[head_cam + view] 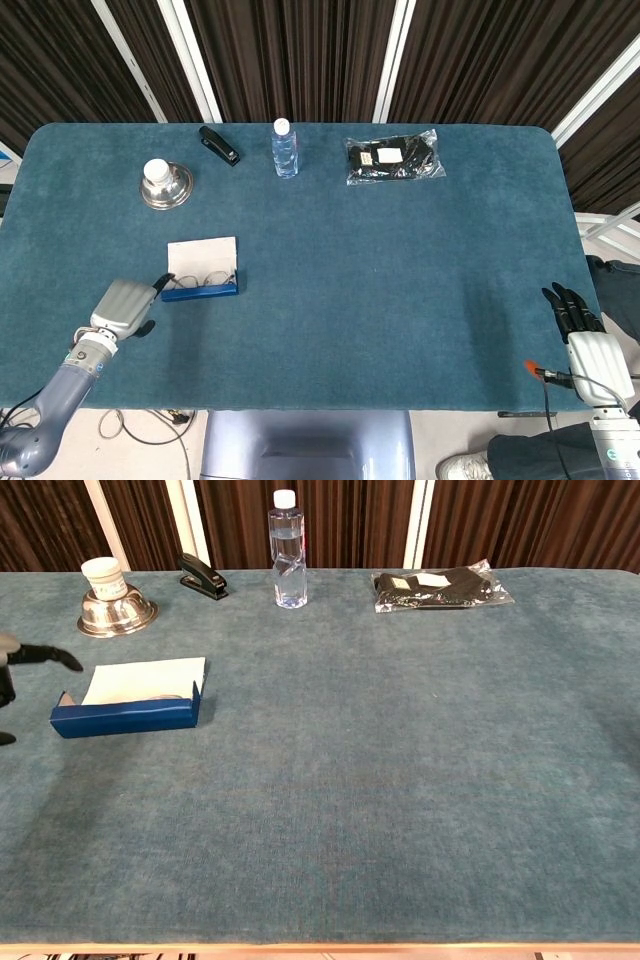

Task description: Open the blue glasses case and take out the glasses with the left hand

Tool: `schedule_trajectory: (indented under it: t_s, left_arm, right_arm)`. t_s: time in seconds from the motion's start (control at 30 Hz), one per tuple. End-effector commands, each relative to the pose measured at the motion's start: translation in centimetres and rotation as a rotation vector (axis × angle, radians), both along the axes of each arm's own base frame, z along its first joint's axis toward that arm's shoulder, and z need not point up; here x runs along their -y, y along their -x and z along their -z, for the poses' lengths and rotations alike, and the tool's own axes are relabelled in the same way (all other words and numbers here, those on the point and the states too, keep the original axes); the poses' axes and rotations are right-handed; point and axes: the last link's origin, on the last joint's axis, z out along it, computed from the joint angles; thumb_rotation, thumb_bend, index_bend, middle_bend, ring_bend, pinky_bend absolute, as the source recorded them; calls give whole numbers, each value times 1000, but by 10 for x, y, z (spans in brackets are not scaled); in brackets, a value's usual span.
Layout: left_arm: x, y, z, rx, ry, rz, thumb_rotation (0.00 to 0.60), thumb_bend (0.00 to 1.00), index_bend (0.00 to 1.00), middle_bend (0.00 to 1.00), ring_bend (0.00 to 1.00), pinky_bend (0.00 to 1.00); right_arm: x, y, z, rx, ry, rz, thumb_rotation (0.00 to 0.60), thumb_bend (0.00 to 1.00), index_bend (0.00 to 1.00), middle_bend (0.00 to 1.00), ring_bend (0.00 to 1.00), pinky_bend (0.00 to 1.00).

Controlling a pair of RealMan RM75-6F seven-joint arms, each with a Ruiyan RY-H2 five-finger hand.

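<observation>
The blue glasses case lies open on the left side of the table, its pale lid folded back. A pair of thin-framed glasses rests inside it. My left hand is near the front left edge, just left of the case and apart from it, holding nothing; only its dark fingertips show at the chest view's left border. My right hand hangs off the table's right front corner, fingers extended and empty.
At the back stand a steel bowl with a white jar, a black stapler, a water bottle and a bagged dark item. The teal table stretches wide to the right.
</observation>
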Motion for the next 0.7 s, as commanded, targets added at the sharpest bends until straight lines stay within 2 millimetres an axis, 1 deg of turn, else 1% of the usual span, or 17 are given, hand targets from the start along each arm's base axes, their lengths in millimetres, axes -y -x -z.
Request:
schedule_trajectory:
  t_s: [0.03, 0.33, 0.7]
  left_arm:
    - [-1, 3, 6, -7, 14, -11, 600, 285, 133, 862, 805, 899]
    - [-4, 10, 11, -27, 14, -35, 600, 286, 149, 865, 808, 902]
    - [2, 11, 12, -46, 46, -57, 600, 287, 183, 877, 820, 911]
  right_arm:
    - [0, 0, 0, 1, 1, 1, 600, 51, 0, 0, 0, 225]
    - [1, 0, 0, 2, 0, 1, 600, 51, 0, 0, 0, 225]
    - [1, 0, -1, 1, 1, 1, 600, 51, 0, 0, 0, 225]
